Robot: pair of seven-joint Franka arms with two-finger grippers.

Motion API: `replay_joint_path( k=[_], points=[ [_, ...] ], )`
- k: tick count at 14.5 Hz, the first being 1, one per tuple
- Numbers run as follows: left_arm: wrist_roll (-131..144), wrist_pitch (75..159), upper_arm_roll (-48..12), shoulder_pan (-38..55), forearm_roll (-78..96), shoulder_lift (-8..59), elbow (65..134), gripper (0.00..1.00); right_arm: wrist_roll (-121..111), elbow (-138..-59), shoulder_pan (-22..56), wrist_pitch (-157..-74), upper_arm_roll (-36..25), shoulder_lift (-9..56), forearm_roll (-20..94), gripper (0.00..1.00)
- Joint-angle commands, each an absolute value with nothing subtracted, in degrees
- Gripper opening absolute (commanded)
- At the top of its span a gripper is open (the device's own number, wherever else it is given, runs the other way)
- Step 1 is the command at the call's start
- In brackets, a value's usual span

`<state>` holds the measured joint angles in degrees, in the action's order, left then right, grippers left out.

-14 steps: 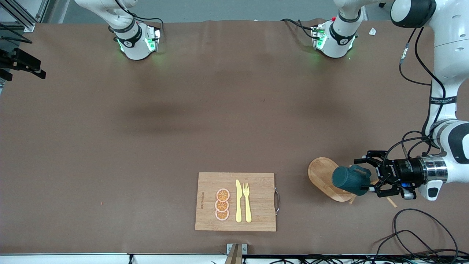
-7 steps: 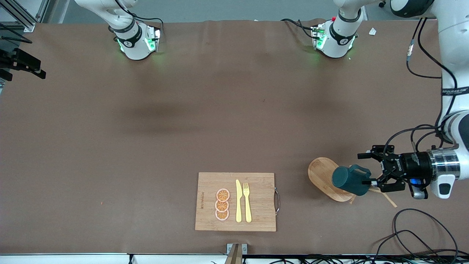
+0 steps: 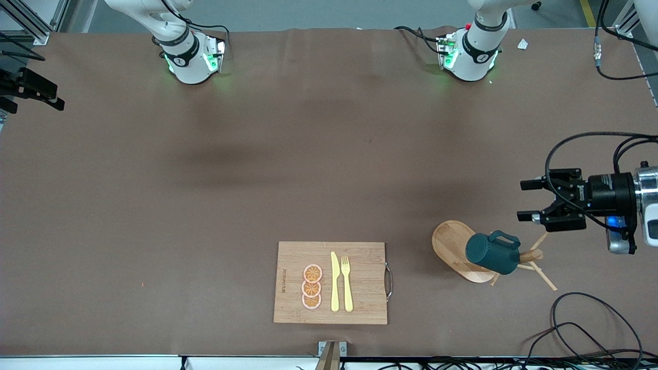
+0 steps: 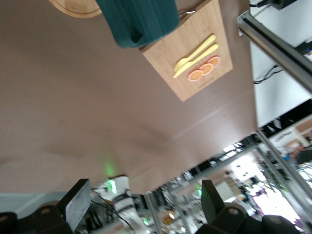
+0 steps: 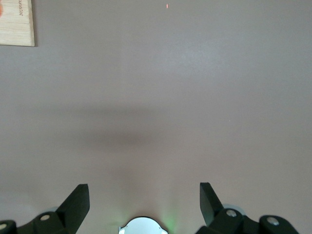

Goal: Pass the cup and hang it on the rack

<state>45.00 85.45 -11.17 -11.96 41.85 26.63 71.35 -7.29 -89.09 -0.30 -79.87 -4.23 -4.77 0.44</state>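
The dark teal ribbed cup hangs by its handle on a peg of the wooden rack, which stands toward the left arm's end of the table. No gripper touches it. My left gripper hovers open and empty over bare table beside the rack, its fingers pointing along the table. In the left wrist view the cup and the rack's base lie well clear of the left gripper. My right gripper is open and empty above bare table in its own wrist view; that arm waits.
A rectangular cutting board with a yellow knife, a yellow fork and orange slices lies near the table's front edge. Black cables coil at the near corner by the rack.
My left gripper has drawn back from the cup, away from the rack and toward the table's end. The cup stays hanging on the peg. The right arm has not moved.
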Motion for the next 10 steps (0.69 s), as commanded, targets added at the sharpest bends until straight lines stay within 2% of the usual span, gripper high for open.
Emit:
replay_joint_path(
  k=[1, 4, 10],
  points=[
    [44.74, 85.52, -16.94, -11.87, 30.2, 23.3, 72.6, 1.0, -7.38, -90.18, -1.14, -80.16, -3.6, -6.15, 1.23, 1.0],
    [38.44, 85.52, -22.49, -12.13, 16.21, 22.59, 72.51, 1.0, -7.38, -90.18, -1.06, -80.16, -3.6, -6.24, 0.79, 1.0],
    [16.89, 85.52, -23.64, -11.95, -5.08, 19.95, 72.6, 1.0, -7.47, -90.18, -0.97, -80.24, -3.6, -6.24, -0.35, 1.0]
  ],
)
